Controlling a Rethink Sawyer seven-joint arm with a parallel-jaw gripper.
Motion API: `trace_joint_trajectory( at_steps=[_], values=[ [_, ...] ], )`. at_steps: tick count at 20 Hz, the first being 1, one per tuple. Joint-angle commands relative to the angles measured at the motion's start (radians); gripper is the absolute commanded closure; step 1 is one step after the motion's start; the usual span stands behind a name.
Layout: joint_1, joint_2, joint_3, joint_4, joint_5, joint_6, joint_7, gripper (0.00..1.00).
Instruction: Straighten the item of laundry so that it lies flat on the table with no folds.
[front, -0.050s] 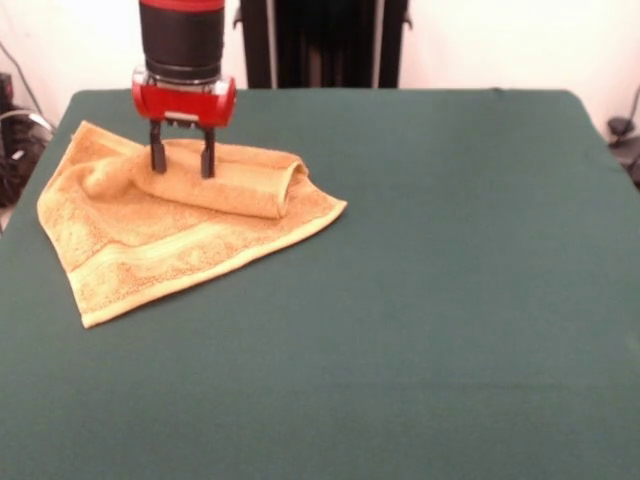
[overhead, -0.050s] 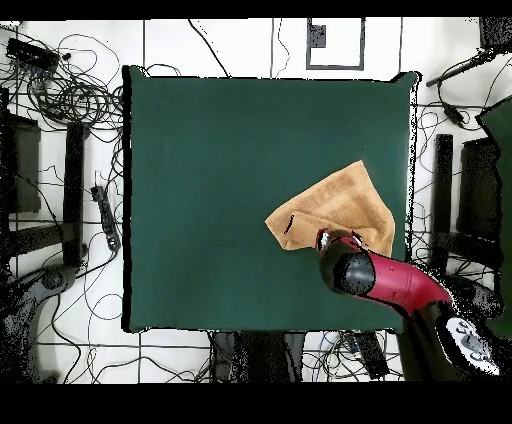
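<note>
Golden-orange towel (front, -0.050s: 150, 245) on the green desk (front, -0.050s: 420, 300) – its rolled fold runs 9-to-3 o'clock in the front view. The gripper (front, -0.050s: 181, 165) presses the fold – jaws apart.

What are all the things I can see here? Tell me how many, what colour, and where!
towel: one, golden-orange, near a corner of the table, its upper part folded over into a roll.
table: one, dark green cloth cover, fills most of the front view.
cables: many, black, on the floor around the table.
dark stand: one, black, behind the table's far edge.
arm: one, red and black, reaching over the towel.
pincer: one, black fingers on a red base, open, tips on the folded roll.
</note>
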Motion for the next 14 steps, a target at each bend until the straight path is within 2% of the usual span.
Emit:
trace_joint_trajectory(
  at_steps=[1, 14],
  values=[
    [0.046, -0.039, 0.026, 0.115, 0.038, 0.168, 0.125, 0.0],
    [0.029, 0.016, 0.047, 0.094, 0.014, 0.12, 0.122, 0.0]
  ],
)
